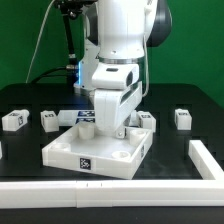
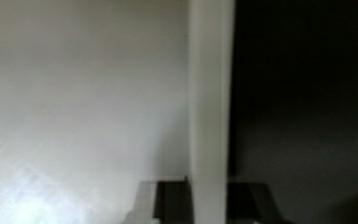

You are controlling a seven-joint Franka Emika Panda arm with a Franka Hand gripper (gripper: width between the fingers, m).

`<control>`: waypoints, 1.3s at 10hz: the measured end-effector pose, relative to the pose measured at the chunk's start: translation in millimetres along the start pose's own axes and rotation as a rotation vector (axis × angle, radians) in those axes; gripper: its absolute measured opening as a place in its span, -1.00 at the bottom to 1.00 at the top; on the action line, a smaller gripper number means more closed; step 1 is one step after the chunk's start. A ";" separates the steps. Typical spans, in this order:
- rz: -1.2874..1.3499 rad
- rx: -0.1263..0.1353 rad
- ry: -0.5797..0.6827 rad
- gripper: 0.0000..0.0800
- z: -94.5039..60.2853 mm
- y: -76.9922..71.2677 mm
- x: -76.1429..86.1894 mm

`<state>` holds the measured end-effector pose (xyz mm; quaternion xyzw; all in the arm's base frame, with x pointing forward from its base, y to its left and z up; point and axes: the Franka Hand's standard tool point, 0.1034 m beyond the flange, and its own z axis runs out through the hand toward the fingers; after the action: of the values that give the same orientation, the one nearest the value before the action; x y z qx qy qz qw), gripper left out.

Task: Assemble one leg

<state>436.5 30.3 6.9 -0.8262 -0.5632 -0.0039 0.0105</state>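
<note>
where gripper (image 1: pixel 106 127) overhangs tray (image 1: pixel 62 151), legs (image 1: pixel 181 118) flank

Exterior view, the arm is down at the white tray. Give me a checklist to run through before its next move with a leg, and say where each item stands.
1. Gripper is low over the far side of the white tray: ok.
2. Jaws open or shut: nearly shut.
3. A leg in the grip: no, the gap between the jaws is too small for one.
4. Tray lies flat on the table: ok.
5. Spare legs are within sight on the table, the rightmost leg and the leftmost leg: ok.
</note>
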 end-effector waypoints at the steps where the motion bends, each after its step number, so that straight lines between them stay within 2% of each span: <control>1: 0.000 0.000 0.000 -0.86 0.0 0.0 0.0; 4: 0.000 0.000 0.000 -0.86 0.0 0.0 0.0; 5: -0.071 0.005 -0.005 -0.86 -0.4 4.4 1.2; 7: -0.129 -0.003 -0.004 -0.85 0.0 8.4 12.3; 10: -0.124 -0.003 -0.004 -0.85 0.0 8.9 11.1; 11: -0.150 0.006 -0.011 -0.85 -0.1 9.6 9.7; 12: -0.188 0.010 -0.019 -0.85 -1.3 15.3 11.4; 13: -0.223 0.003 -0.020 -0.85 -0.1 15.4 18.5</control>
<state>457.6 41.9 7.1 -0.7584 -0.6518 0.0042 0.0058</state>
